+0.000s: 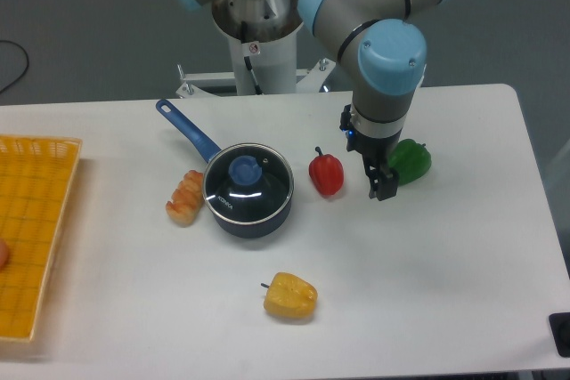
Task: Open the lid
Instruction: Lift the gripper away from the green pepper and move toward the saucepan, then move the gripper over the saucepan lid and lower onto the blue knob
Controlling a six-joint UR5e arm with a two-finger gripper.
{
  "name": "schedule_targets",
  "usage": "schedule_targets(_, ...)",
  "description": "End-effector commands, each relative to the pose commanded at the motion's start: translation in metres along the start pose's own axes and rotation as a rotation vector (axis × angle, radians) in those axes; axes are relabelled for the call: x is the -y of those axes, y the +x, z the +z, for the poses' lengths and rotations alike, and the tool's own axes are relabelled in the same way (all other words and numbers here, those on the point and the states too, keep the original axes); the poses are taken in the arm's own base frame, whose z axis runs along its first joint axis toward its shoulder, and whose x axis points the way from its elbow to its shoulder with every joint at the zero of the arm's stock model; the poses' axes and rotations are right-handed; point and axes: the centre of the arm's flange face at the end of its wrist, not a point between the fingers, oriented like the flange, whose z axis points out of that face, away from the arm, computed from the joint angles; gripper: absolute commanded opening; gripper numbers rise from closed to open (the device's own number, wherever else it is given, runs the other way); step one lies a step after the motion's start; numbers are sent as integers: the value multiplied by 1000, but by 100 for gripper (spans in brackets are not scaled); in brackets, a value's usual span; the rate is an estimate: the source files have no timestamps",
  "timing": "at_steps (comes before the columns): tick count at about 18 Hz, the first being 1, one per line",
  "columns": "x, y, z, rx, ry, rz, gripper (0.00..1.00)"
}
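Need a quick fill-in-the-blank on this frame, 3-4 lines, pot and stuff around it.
1. The lid sits on the saucepan, and its centre knob is ____ in colour.
2. The pincer is between the red pepper and the ____ pepper.
3. The pastry lies on the ____ side of the saucepan in the picture.
4. The pepper nearest the table's front edge is ____.

Missing words: blue; green; left; yellow
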Motion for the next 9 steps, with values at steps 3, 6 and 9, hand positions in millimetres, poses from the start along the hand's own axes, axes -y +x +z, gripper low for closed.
schedule_targets(3,18,1,10,-14,14,-59,100)
schedule_targets(6,20,4,15,2,12,-78,100)
schedule_targets(9,34,7,13,18,16,-164,100)
